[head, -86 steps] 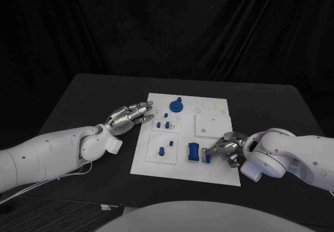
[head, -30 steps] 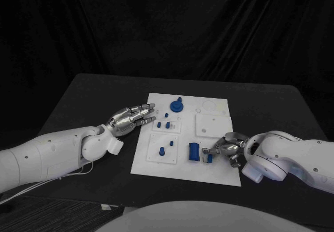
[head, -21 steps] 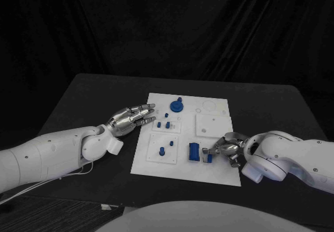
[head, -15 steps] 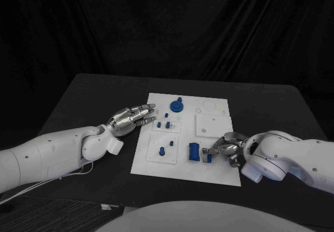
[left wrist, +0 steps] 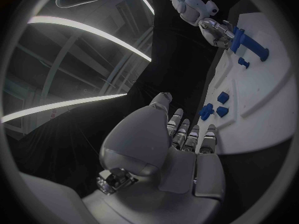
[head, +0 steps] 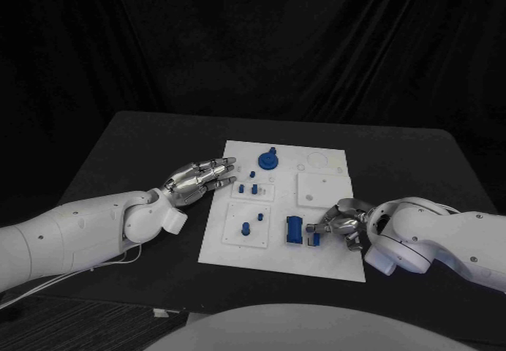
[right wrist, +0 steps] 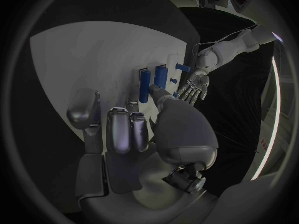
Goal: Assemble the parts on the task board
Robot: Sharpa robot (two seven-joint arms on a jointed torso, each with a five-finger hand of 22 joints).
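We see the task board (head: 276, 252) lying mid-table (head: 137, 139), blue parts (head: 267, 158) standing in its recessed plates and a long blue block (head: 293, 229) in one. Our right hand (head: 339, 225) pinches a small blue part (head: 315, 237) just beside that block. Our left hand (head: 196, 178) hovers empty, fingers spread, at the board's edge

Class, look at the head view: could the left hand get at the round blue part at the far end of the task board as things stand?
Probably yes. The left hand hovers open beside the task board, and only a small blue peg stands between its fingertips and the round blue part.
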